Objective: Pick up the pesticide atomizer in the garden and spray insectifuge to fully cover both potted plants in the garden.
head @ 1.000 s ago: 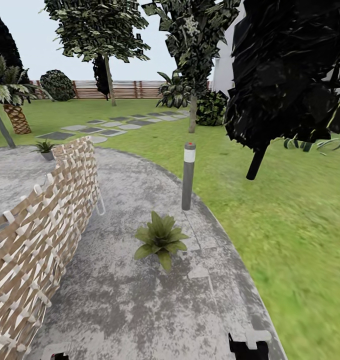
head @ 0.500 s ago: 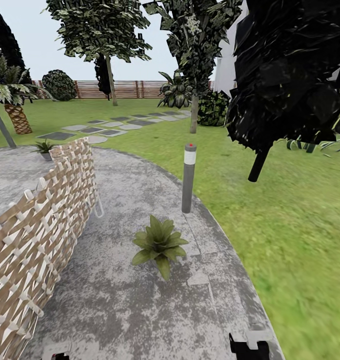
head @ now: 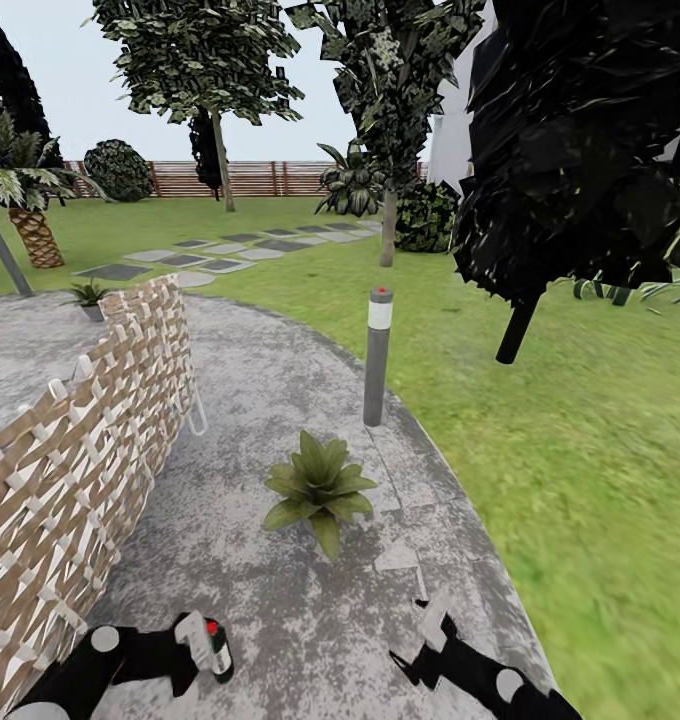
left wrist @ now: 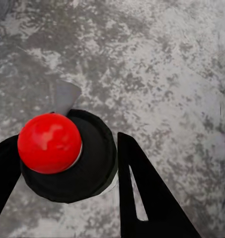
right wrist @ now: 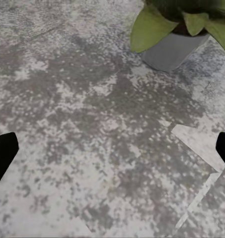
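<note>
Left gripper [head: 212, 645] pinches the pesticide atomizer [head: 219, 650] upright, red cap skyward, long axis vertical; right gripper [head: 427, 622] hangs spread near the potted plant [head: 318, 487].

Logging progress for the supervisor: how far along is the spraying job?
Pickup looks done: the left hand is shut on the pesticide atomizer, red cap up. In hand: the approach, the near potted plant ahead on the patio. Left: spraying both plants, including the far one; no spray is visible.
</note>
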